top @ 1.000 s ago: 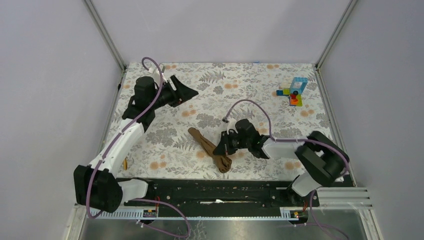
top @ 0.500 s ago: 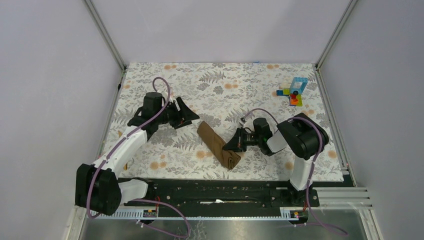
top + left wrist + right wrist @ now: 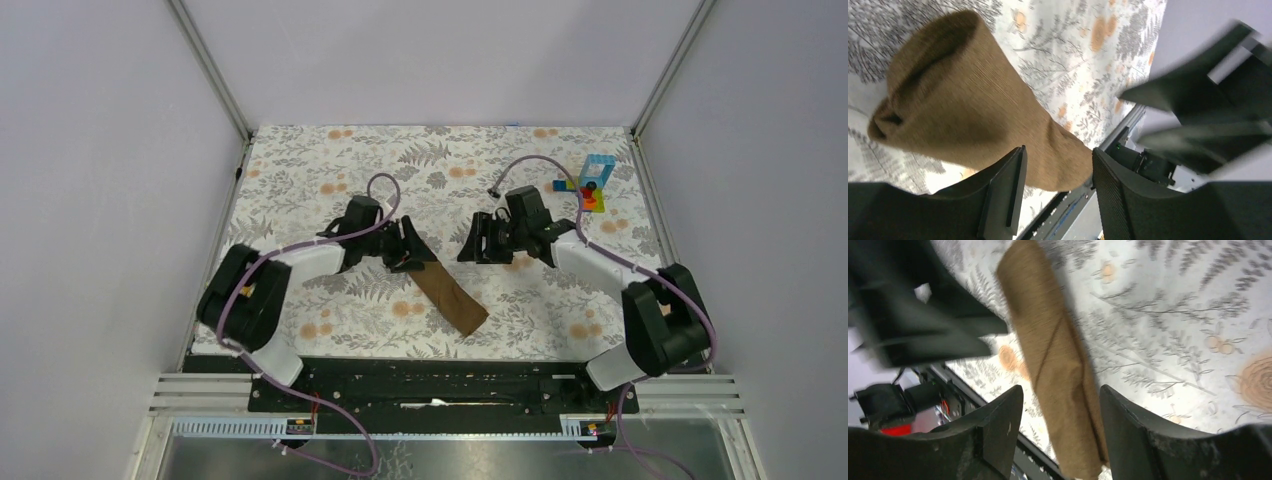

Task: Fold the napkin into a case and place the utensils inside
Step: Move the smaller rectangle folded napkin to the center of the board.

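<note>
The napkin [image 3: 448, 292] lies rolled into a long brown strip at the front middle of the floral table cover [image 3: 330, 150], its long axis slanting from far-left to near-right. The left gripper [image 3: 412, 250] hovers at its far end, jaws apart, gripping nothing. The right gripper [image 3: 475, 243] hangs apart, spread and empty. Only the left wrist view shows the roll's layered end. Toy blocks [image 3: 590, 185] sit far right, with pale walls around.

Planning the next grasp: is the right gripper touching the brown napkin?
Apart. The top view shows bare floral table covering between the right gripper and the folded napkin; its jaws stand open.
</note>
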Robot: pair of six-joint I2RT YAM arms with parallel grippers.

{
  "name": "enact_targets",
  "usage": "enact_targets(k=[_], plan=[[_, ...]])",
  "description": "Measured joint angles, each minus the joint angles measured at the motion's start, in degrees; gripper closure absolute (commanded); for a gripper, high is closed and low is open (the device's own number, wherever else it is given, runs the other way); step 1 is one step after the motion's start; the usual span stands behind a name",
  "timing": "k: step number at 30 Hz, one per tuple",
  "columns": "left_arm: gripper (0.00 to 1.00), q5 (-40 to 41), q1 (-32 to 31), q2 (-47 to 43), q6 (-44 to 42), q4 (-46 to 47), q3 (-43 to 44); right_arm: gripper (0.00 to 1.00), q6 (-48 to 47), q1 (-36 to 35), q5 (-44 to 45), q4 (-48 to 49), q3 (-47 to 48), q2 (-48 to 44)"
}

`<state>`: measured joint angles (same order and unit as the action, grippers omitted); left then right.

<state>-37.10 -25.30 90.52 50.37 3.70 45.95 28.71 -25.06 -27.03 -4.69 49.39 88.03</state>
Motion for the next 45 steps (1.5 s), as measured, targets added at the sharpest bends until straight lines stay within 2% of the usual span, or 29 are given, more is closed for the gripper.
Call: enact_targets(k=[2, 5, 8, 11, 13, 15, 21, 24, 27, 31, 36, 40, 45], plan=[[0.48, -0.17, -0.33, 4.22, 0.70, 2.23, 0.68, 0.44, -2.47, -2.84, 2.49, -5.22, 3.13, -2.58], [0.54, -0.11, -0.31, 9.03, 1.55, 4.81, 2.14, 0.54, -2.86, -8.39, 1.36, -6.93, 3.32, -4.00], [0.55, 0.81, -0.24, 11.67, 1.73, 6.56, 3.50, 0.62, -1.75, -11.89, -0.04, -6.60, -1.18, -4.55], [0.56, 2.82, -0.15, 13.75, 1.42, 7.19, 4.17, 0.68, -1.33, -11.74, 2.21, -6.97, -6.56, -4.72], [0.56, 3.82, -0.07, 14.95, 1.09, 7.15, 4.17, 0.66, -1.20, -11.63, 5.01, -7.08, -9.73, -4.46], [0.50, 3.80, 0.09, 15.34, 0.87, 7.04, 4.20, 0.60, -0.48, -11.63, 7.37, -7.17, -11.17, -3.89], [0.45, 4.79, -1.22, 14.84, -3.74, 0.24, 9.99, 0.50, -1.57, -11.74, 13.11, -12.98, -8.09, -8.02], [0.45, 4.92, -1.55, 13.92, -4.96, -1.53, 12.98, 0.48, -2.14, -11.91, 12.55, -16.22, -3.91, -9.64], [0.47, 6.08, -1.49, 12.41, -5.53, -1.92, 13.57, 0.49, -1.42, -12.15, 8.63, -14.16, -2.45, -10.56], [0.47, 8.37, -0.68, 13.11, -5.53, -1.53, 12.61, 0.49, 1.18, -12.46, 3.26, -7.37, -7.13, -10.12], [0.46, 10.82, 1.14, 15.56, -5.55, -0.39, 10.56, 0.48, 2.67, -12.33, 4.17, -5.05, -13.57, -6.93], [0.43, 13.38, 0.92, 14.71, -7.08, -0.52, 10.49, 0.43, 1.79, -12.79, 10.25, -7.52, -11.50, -6.97], [0.40, 18.45, 1.03, 8.83, -9.57, -5.16, 7.80, 0.38, -2.01, -12.76, 20.39, -13.38, -5.01, -5.07]])
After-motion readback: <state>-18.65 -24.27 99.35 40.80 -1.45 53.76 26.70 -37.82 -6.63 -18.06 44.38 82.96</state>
